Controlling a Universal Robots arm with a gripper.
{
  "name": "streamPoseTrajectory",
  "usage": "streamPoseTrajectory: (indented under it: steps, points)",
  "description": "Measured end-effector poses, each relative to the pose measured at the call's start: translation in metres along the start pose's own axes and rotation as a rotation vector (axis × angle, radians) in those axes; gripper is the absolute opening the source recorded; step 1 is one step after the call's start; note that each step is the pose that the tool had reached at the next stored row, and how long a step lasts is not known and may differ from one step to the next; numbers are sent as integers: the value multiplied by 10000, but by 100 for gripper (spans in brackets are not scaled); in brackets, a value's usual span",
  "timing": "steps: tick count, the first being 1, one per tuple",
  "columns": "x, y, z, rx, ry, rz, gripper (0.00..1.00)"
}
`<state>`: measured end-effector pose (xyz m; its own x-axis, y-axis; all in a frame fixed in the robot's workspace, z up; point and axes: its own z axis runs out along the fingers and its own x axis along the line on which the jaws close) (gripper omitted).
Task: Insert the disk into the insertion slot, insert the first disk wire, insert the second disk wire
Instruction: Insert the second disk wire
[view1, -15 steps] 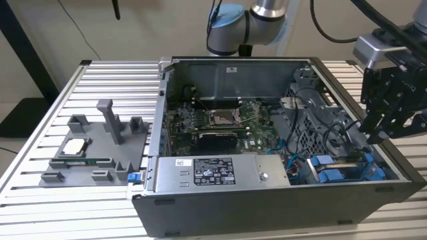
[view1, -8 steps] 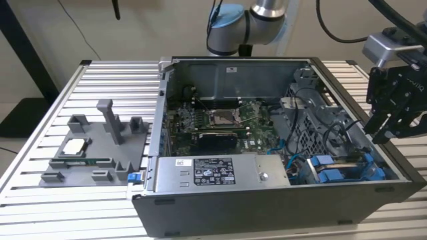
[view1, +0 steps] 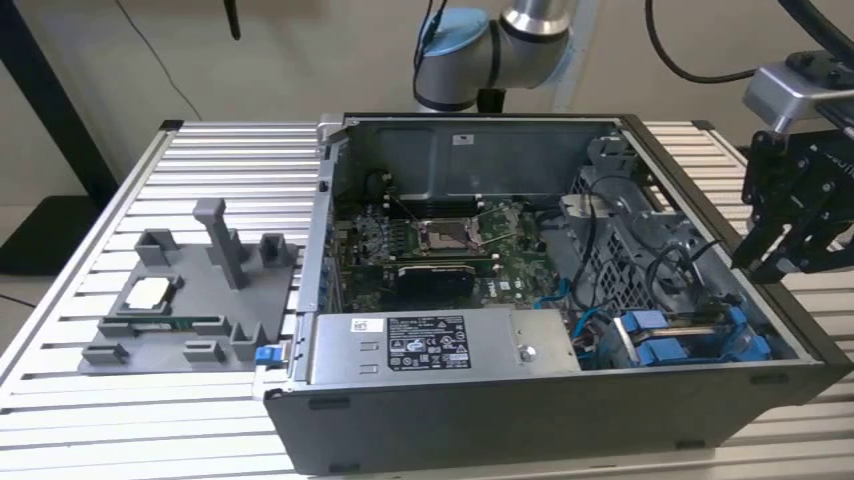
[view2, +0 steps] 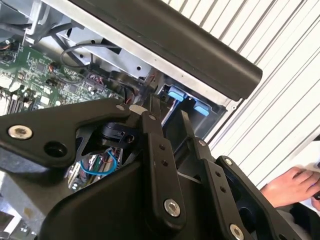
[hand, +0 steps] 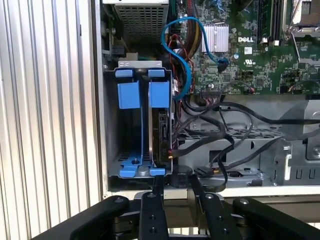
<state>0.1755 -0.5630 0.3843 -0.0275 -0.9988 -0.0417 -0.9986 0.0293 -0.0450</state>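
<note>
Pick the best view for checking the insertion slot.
First wrist view: it looks straight into the insertion slot, blue side pieces and grey cage clear. Exterior view shows the slot obliquely. Second wrist view catches two of its blue tabs.

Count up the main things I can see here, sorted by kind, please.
Slatted table: 1
Open computer case: 1
Power-supply box: 1
Drive cage with blue tabs: 1
Grey parts tray: 1
Robot claw: 1
Person's hand: 1
Total: 7
</note>
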Motion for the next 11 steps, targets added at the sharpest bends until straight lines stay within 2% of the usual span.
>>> streamPoseTrajectory:
  steps: [1,3,7,11]
  points:
    - [0,-4,0,-10,-32,1,33]
    - [0,-5,0,-27,-166,13,33]
    - [0,-6,6,-36,-377,41,33]
    - [1,-5,35,-37,-558,129,33]
